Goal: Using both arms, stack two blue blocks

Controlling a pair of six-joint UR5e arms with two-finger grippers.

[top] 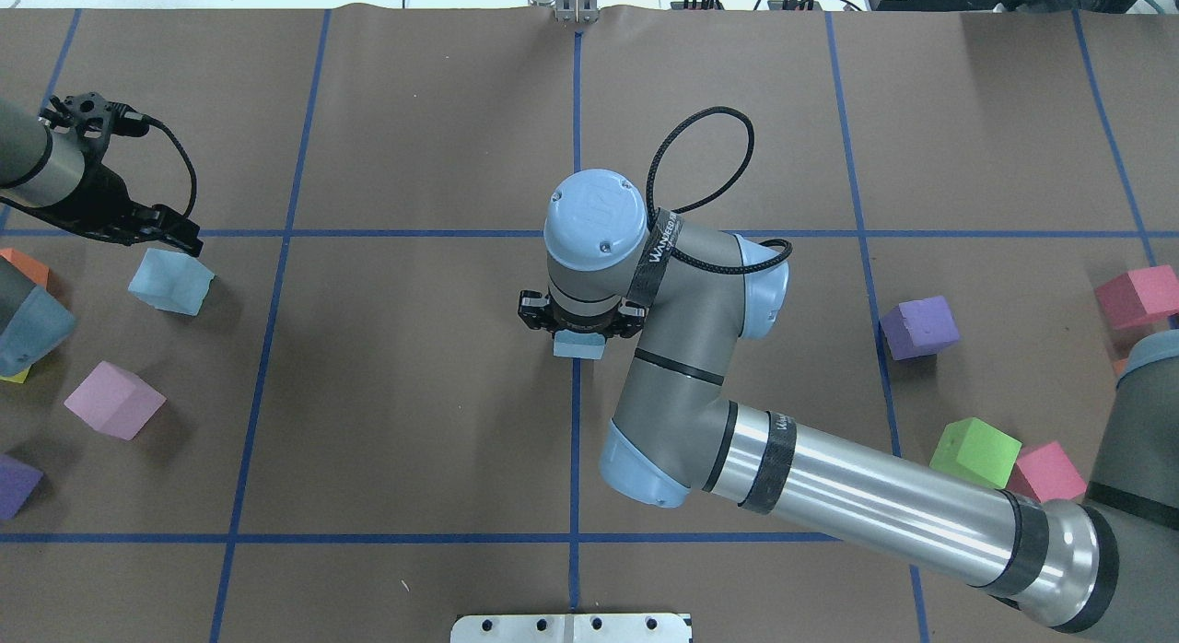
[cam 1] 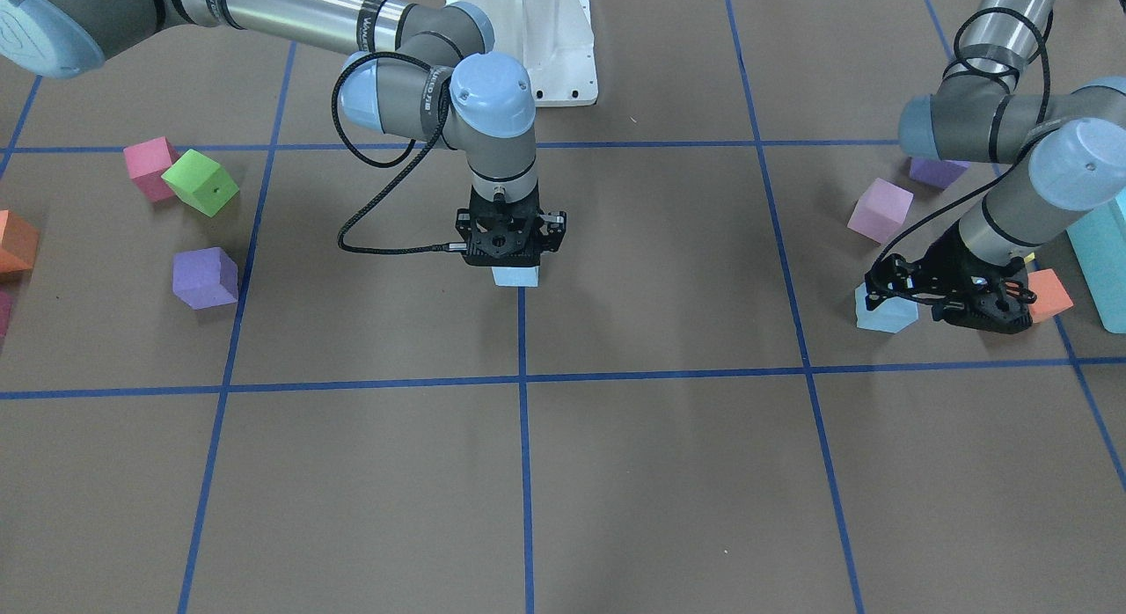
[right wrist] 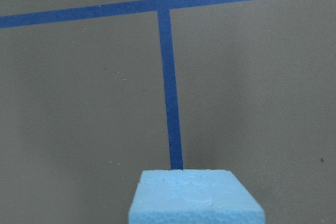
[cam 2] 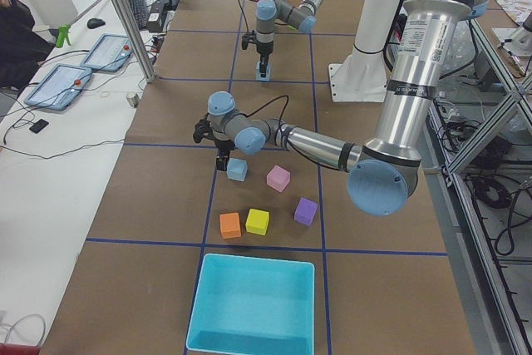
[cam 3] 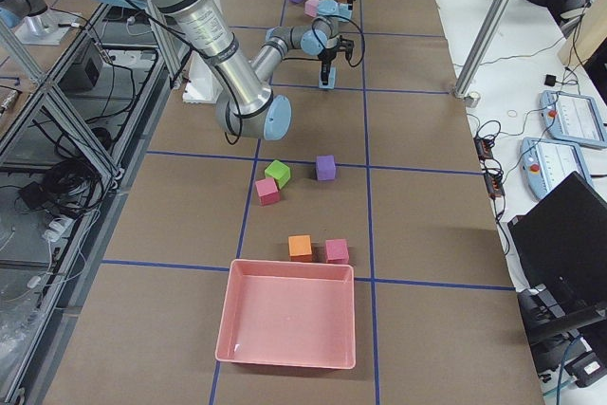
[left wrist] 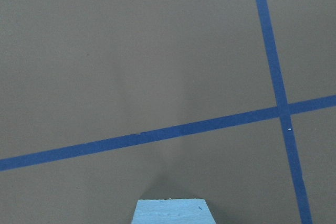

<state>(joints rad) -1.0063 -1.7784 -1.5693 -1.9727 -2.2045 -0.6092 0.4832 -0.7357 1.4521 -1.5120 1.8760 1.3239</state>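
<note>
Exterior front-facing: right fingers (cam 1: pixel 479 259) over first blue block (cam 1: pixel 516 277) — grip unclear; left fingers (cam 1: pixel 882 282) above second blue block (cam 1: pixel 887 315) — spread unclear.

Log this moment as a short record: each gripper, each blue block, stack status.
right gripper: pointing straight down onto centre blue block; jaws hidden
centre blue block: at the middle tape line
left gripper: pointing straight down, above second blue block; grip unclear
second blue block: on the robot's left side, far from the centre one
stack: not yet built
</note>
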